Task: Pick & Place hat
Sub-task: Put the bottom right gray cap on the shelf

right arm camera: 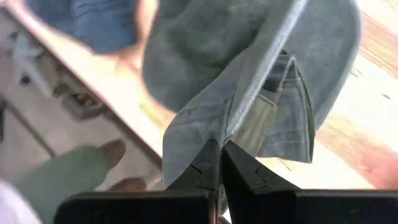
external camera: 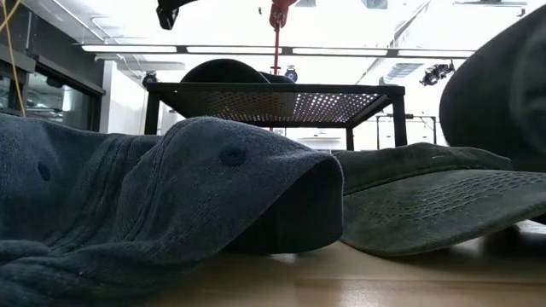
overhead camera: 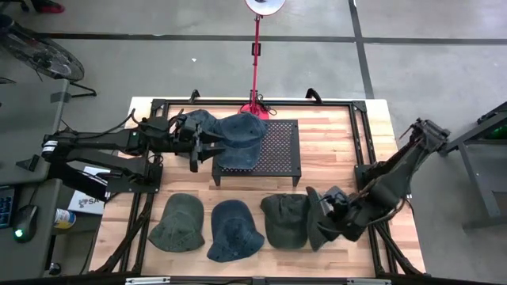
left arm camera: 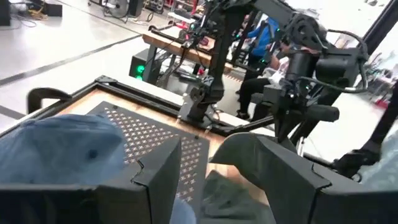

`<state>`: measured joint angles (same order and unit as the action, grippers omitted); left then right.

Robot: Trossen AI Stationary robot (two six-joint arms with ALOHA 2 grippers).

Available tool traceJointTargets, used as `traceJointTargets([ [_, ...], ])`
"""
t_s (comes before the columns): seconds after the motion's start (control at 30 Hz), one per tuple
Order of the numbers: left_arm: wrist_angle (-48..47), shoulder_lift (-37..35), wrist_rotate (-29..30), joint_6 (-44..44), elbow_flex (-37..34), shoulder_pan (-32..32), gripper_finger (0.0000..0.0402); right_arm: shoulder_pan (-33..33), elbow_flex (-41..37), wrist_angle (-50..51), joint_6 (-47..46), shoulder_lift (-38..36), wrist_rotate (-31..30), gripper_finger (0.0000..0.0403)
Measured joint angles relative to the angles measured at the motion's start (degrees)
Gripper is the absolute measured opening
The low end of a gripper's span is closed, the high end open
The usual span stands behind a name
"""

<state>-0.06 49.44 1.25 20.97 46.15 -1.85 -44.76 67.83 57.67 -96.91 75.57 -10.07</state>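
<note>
My right gripper [overhead camera: 329, 207] is shut on a grey-green hat [overhead camera: 318, 226] at the table's near right, beside another green hat [overhead camera: 285, 220] lying on the wood. In the low view the held hat [external camera: 503, 94] looms at the upper right. A blue hat [overhead camera: 235, 229] and a green hat [overhead camera: 176, 223] lie along the near edge. Of two more blue hats, one sits on the black perforated rack [overhead camera: 281, 150] and one lies left of it. My left gripper [left arm camera: 193, 180] stands open and level at the rack's left end, beside the blue hat [left arm camera: 56, 149]. My right gripper pinches a folded edge of the grey-green hat [right arm camera: 217, 134] between its two fingers. The fingers slant down from above. The hat hangs below the fingers, creased along the fold, over the table; I cannot tell whether its lower end touches the wood.
A red lamp stand [overhead camera: 256, 59] rises behind the rack. Black frame rails [overhead camera: 360, 142] run along the table's sides. A person's foot [right arm camera: 115, 152] shows on the floor beyond the table's near edge. Bare wood lies right of the rack [overhead camera: 333, 142].
</note>
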Motion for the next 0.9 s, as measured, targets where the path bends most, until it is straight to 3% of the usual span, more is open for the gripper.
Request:
traceJointTargets([
  [0.27, 7.9, 4.51, -2.64, 2.31, 0.0, 0.0, 0.0202, -2.67, 0.02, -1.26, 10.29, -7.29, -0.56, 0.0],
  [0.57, 18.75, 9.13, -4.78, 3.5, 0.02, 2.41, 0.0202, -3.44, 0.02, -9.36, 24.58, -14.41, -4.77, 0.0],
  [0.77, 22.85, 9.71, -2.03, 1.75, 0.02, 6.43, 0.0202, -3.42, 0.02, -18.81, 37.39, -18.23, -11.97, 0.0],
  [0.9, 22.37, 9.76, 3.4, -1.6, 1.45, 9.95, 0.0202, -3.42, 0.04, -25.91, 48.22, -20.03, -17.51, 0.0],
])
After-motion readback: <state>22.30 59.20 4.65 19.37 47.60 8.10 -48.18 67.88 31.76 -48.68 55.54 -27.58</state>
